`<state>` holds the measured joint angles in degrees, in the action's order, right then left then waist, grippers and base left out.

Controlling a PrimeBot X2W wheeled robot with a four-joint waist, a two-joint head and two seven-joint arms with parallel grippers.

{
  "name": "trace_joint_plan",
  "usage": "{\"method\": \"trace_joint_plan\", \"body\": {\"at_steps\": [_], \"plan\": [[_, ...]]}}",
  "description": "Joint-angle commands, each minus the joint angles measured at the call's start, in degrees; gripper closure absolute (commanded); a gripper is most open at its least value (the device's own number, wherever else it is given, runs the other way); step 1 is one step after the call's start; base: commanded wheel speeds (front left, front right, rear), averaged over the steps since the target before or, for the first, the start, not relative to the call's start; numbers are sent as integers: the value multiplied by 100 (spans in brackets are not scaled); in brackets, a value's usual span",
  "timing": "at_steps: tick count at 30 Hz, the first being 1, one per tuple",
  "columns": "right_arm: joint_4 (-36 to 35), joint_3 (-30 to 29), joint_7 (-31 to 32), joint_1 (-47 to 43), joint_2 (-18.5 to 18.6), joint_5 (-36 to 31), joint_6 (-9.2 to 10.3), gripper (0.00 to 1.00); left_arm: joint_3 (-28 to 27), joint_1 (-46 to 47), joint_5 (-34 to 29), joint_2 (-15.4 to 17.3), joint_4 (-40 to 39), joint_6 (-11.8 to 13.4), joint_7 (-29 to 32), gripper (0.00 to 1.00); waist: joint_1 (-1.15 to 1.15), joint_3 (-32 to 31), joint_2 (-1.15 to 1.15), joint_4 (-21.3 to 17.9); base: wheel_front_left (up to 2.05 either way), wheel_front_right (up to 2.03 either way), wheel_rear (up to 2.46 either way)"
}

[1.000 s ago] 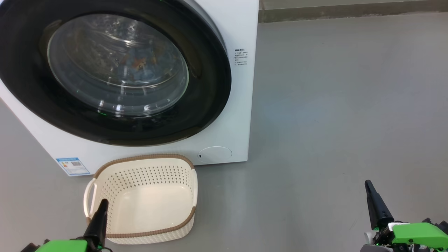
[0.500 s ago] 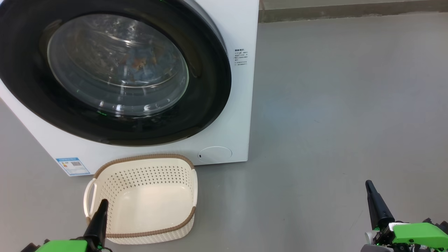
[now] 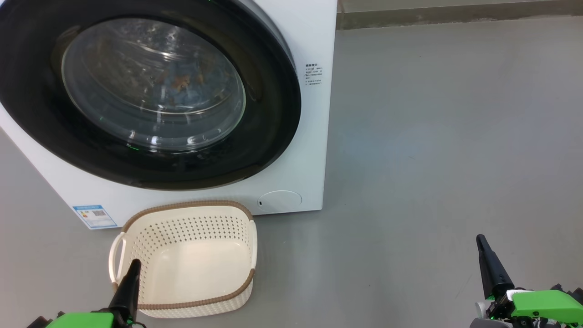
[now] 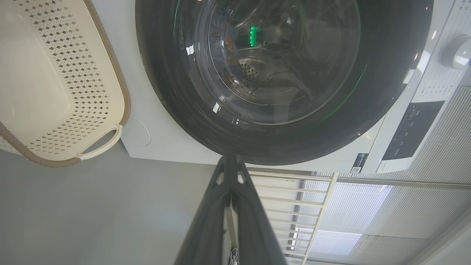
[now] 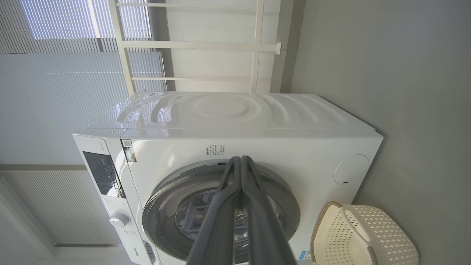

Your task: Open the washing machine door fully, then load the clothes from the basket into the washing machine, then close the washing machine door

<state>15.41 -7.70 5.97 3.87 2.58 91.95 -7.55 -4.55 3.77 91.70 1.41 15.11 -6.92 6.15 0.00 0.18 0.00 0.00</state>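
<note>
The white washing machine stands at the upper left, and the washing machine door lies shut against its front. Through the glass I make out the clothes as blue and orange-brown fabric inside the drum. On the floor in front sits the basket, with nothing in it. My left gripper is shut and empty, its tip over the basket's near left rim. Far to the right my right gripper is shut and empty above bare floor. In the wrist views, the left gripper and right gripper have their fingers pressed together.
Grey floor stretches out to the right of the machine. A wall base runs along the far edge. A round filter cap and a blue label mark the machine's lower front.
Nothing has moved.
</note>
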Motion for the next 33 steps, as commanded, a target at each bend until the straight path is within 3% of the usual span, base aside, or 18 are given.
{"method": "trace_joint_plan", "body": {"at_steps": [1, 33], "plan": [[-140, 138, 35, 229, 48, 38, 6, 100, -195, 242, 48, 146, -106, -57, 33, 100, 0, 0, 0, 0, 0, 0, 0], [-139, 127, 44, 230, 41, 29, 6, 100, -195, 242, 48, 146, -106, -57, 33, 100, 0, 0, 0, 0, 0, 0, 0]]}}
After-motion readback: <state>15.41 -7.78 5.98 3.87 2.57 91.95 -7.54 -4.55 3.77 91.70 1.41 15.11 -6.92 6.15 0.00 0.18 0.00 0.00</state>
